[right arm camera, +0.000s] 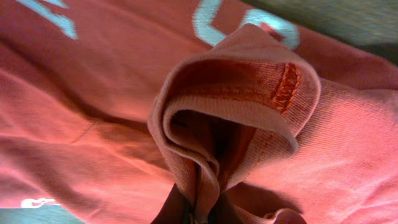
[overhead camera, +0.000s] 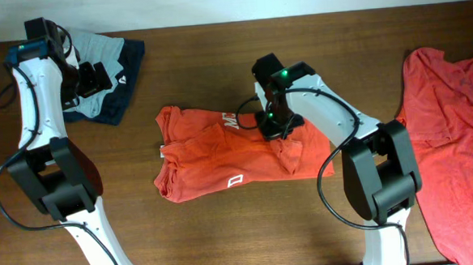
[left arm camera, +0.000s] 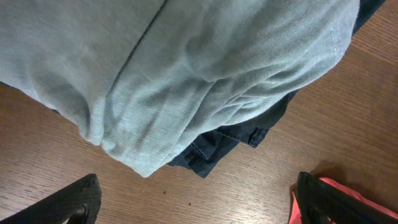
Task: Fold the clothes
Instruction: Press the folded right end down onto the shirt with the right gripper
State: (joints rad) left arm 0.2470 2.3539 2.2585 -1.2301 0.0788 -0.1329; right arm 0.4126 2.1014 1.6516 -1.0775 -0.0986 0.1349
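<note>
Dark brown wood forms the counter (overhead camera: 226,238), with a pale strip of wall along its far edge. Near the middle lies an orange-red T-shirt (overhead camera: 213,158), partly folded and rumpled, with white lettering (overhead camera: 234,120) at its far edge and a small white mark on its near side. The right fingers (overhead camera: 274,130) are down on the right-hand part of the shirt, clamped tight on a raised fold (right arm camera: 236,106) of its cloth. In the right wrist view that fold stands up as a loop with a stitched hem, pinched at its base, and the printed letters lie flat behind it. A second orange-red garment (overhead camera: 456,137) is spread at the counter's right edge, well apart from the first. At the far left corner a grey garment (overhead camera: 102,50) lies on a navy garment (overhead camera: 117,102). The left fingers (left arm camera: 68,204) hover over that pile, spread wide apart and holding nothing. Grey cloth fills most of the left wrist view, and a bit of orange-red cloth shows beside the other fingertip.
</note>
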